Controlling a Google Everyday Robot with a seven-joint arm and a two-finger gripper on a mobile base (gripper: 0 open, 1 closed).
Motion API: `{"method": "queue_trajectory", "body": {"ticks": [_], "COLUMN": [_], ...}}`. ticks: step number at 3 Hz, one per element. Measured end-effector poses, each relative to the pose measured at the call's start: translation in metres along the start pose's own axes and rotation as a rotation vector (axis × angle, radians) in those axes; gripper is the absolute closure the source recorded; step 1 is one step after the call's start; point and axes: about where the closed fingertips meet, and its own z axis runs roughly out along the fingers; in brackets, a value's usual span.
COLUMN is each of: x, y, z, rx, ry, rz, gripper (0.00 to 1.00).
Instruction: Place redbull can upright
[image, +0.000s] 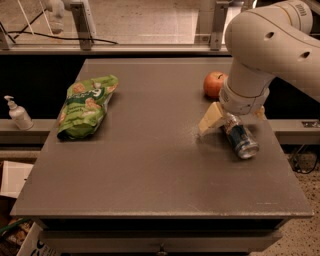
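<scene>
The redbull can (241, 139) is a slim blue-and-silver can lying on its side on the grey table (150, 165), right of centre, with its silver end towards the front right. My gripper (234, 119) hangs from the white arm straight over the can's far end. The cream fingers (210, 120) stand either side of that end, spread apart, with the left one beside the can. The gripper is open. The arm hides the can's far end.
A red apple (214, 84) sits just behind the gripper. A green snack bag (85, 106) lies at the left of the table. A white pump bottle (18, 113) stands on a ledge off the left edge. The table's right edge is close to the can.
</scene>
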Motion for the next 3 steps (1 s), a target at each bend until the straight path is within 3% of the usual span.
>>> {"method": "queue_trajectory", "body": {"ticks": [2, 3], "x": [0.001, -0.007], "y": [0.011, 0.016], "z": [0.000, -0.016], "rx": [-0.030, -0.055], "ry": [0.000, -0.036], "rz": [-0.009, -0.038], "gripper": [0.61, 0.84]}}
